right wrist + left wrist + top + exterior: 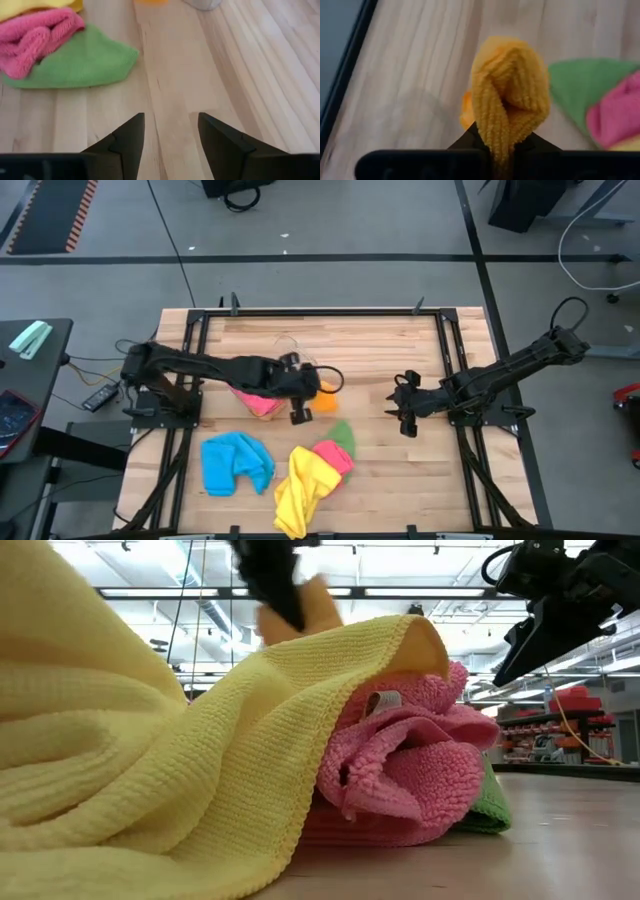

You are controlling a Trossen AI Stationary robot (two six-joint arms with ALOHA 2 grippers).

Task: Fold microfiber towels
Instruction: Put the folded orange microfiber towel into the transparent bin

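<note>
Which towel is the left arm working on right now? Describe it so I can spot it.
Find the wooden table and follow the left gripper to its middle. The orange towel is pinched there, beside a clear tub. It is the only orange cloth, apart from the yellow-pink-green heap.

Orange towel [509,95], ribbed weave. Beside it on pale wood table [400,470]: yellow towel [303,485], pink towel [335,453], green towel [343,433], blue towel [234,462]. Possibly more pink under the dark left arm [215,369].
</note>
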